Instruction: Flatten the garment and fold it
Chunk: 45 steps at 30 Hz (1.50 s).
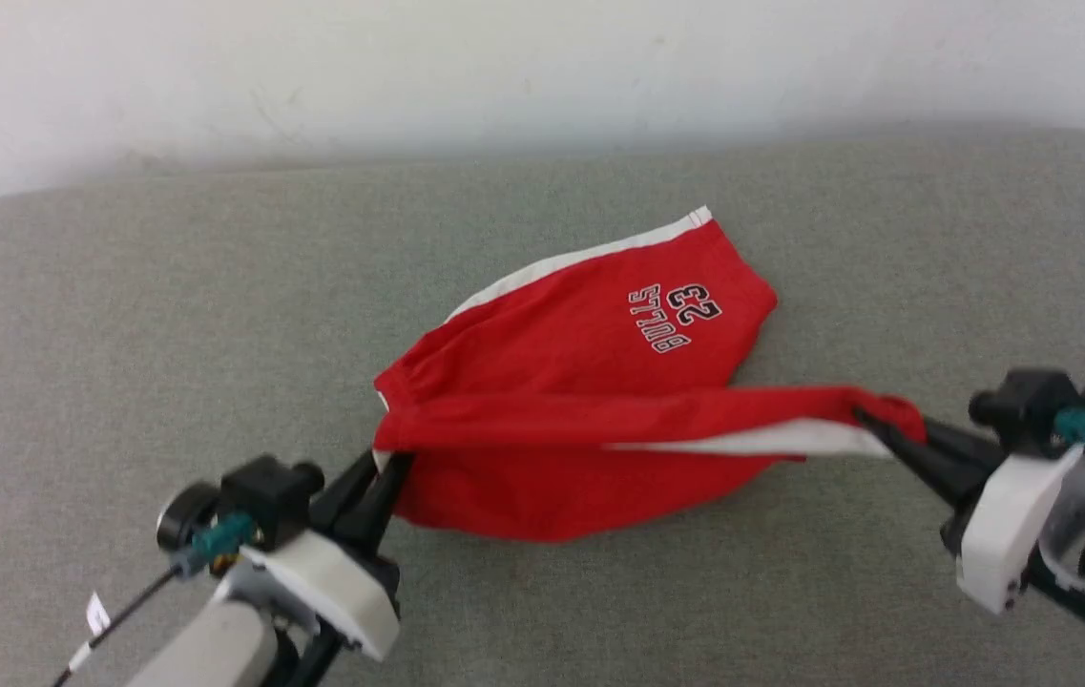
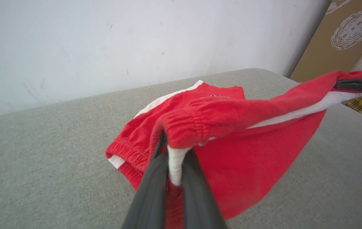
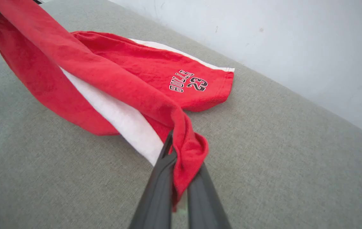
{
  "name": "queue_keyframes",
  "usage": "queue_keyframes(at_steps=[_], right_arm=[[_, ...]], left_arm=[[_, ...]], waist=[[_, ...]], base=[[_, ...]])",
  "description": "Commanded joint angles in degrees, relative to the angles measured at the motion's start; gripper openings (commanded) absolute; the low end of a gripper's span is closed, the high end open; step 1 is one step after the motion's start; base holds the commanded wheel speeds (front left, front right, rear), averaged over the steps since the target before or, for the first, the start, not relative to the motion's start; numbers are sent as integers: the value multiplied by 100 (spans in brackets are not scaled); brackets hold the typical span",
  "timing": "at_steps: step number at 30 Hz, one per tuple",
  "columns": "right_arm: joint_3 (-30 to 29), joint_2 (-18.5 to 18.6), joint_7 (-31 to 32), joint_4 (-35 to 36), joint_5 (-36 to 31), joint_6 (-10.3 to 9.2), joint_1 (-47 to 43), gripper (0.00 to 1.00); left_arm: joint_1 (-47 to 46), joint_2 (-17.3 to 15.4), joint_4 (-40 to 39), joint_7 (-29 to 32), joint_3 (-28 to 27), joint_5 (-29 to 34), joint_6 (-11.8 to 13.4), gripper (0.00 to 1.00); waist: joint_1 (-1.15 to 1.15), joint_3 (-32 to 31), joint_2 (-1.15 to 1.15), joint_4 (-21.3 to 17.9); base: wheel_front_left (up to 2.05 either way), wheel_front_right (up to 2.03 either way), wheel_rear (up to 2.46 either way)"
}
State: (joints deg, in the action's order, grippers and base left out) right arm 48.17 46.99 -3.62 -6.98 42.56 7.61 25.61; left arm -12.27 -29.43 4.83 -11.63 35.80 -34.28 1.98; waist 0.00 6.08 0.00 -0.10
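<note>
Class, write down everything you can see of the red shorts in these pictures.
The red shorts are thin, soft-looking fabric with white bands, a gathered elastic waistband and a black-and-white "BULLS 23" print. They are crumpled, not flat: one edge is stretched taut between the left pincer and right pincer, both shut on it, while the rest sags onto the grey padded surface.

The left gripper [image 1: 387, 472] and right gripper [image 1: 876, 423] have long dark fingers [image 1: 356, 501] on white shells [image 1: 337, 592]. Above each sits a black camera block [image 1: 270, 491] with a teal plug [image 1: 218, 539].
</note>
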Motion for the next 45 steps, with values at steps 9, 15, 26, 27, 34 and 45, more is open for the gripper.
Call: queue_keyframes(at_steps=[9, 15, 26, 27, 34, 45], right_arm=[[151, -446, 809, -645, -28, -12, 1881, 0], [610, -837, 1228, -1466, -51, -12, 3173, 0], [1555, -1441, 1366, -3052, 170, -12, 4153, 0], [1630, -1460, 1317, -3113, 225, -12, 4159, 0], [1972, -1334, 652, -3172, 507, -12, 4273, 100], [2331, -317, 1698, -2072, 1287, -12, 4766, 100]], left_arm=[[-1423, 373, 903, -147, -284, 90, -209, 0], [-2095, 588, 1629, -233, -360, 209, -249, 0], [-2493, 929, 2309, -325, -302, 490, -342, 0], [-2496, 955, 2330, -327, -297, 508, -356, 0], [-2325, 947, 1994, -335, -460, 755, -297, 100], [-1339, 864, 350, -336, -1058, 1603, 422, 100]], waist=[[0, 1187, 0, 166], [0, 1873, 0, 325], [0, 2279, 0, 613], [0, 2259, 0, 626], [0, 1896, 0, 556], [0, 1367, 0, 579]], base=[[0, 0, 0], [0, 0, 0], [0, 0, 0], [0, 0, 0], [0, 0, 0], [0, 0, 0]])
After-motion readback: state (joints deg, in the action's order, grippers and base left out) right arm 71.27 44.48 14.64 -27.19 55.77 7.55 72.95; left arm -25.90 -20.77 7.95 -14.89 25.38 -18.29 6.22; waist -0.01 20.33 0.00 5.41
